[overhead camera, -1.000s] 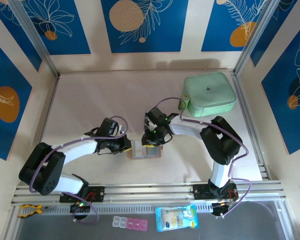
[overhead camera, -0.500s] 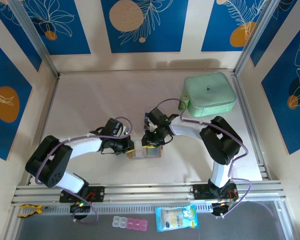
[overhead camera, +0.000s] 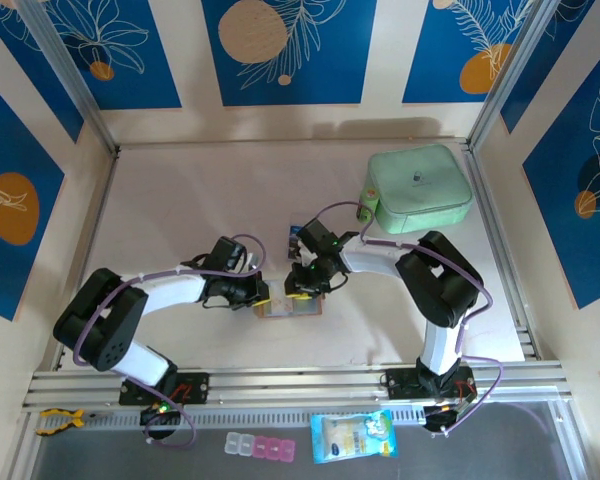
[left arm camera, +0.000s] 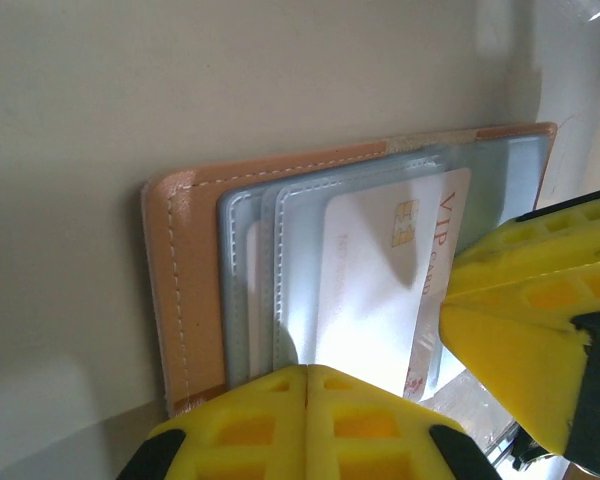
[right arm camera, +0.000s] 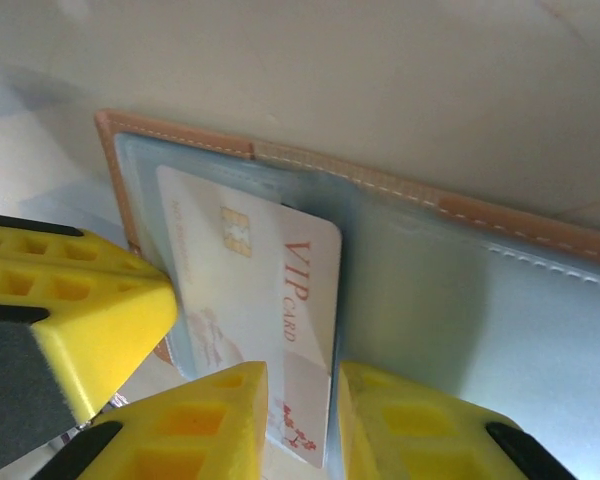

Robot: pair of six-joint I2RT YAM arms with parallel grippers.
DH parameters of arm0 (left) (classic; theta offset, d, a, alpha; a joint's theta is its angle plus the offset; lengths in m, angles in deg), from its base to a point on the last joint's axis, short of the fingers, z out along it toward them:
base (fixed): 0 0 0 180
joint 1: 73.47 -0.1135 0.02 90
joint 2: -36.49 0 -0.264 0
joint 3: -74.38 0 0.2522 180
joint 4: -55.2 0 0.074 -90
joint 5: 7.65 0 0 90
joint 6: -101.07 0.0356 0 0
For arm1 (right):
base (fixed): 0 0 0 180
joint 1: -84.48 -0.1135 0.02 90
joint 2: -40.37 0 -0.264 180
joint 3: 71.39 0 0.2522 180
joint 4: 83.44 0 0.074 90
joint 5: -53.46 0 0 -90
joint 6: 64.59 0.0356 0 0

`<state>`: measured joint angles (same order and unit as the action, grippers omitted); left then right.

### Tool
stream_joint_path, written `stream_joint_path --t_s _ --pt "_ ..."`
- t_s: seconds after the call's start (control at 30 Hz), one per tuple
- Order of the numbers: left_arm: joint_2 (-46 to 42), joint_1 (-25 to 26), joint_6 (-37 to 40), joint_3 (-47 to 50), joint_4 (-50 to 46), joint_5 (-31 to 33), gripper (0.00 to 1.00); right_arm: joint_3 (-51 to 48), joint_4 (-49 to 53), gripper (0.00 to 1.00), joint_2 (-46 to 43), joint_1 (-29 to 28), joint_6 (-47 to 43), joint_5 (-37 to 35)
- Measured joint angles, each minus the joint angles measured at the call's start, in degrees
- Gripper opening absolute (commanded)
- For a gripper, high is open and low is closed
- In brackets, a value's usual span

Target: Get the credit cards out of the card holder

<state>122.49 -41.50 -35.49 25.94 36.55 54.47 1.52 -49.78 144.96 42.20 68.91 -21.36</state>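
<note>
The tan-brown card holder (overhead camera: 289, 306) lies open on the table between both arms; its grey clear pockets face up (left arm camera: 180, 270). A white VIP credit card (right arm camera: 250, 290) sits partly out of a pocket (left arm camera: 380, 270). My left gripper (left arm camera: 308, 385) is shut on the pocket's near edge (overhead camera: 263, 297). My right gripper (right arm camera: 302, 400) is slightly open; its fingers straddle the card's near end, one over the card and one beside its edge (overhead camera: 302, 290). A small dark blue card (overhead camera: 294, 235) lies on the table behind the right gripper.
A mint-green zip case (overhead camera: 418, 188) stands at the back right. In front of the arm bases lie pink-and-clear pill boxes (overhead camera: 260, 446), a blue packet (overhead camera: 353, 437) and a yellow tool (overhead camera: 58, 418). Metal rails border the table.
My left arm has reached right until its gripper rests on the card holder's left side, and it has closed on the edge. The right gripper has shifted only slightly.
</note>
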Motion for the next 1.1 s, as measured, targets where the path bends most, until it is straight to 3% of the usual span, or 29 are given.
stream_joint_path --t_s 0.47,1.1 --pt "0.4 0.0 0.2 -0.8 -1.1 0.0 0.04 -4.0 -7.8 0.18 0.0 1.0 1.7 5.3" --pt "0.4 0.0 0.2 -1.3 -2.4 0.5 0.04 -7.1 -11.6 0.07 -3.1 1.9 2.0 7.1"
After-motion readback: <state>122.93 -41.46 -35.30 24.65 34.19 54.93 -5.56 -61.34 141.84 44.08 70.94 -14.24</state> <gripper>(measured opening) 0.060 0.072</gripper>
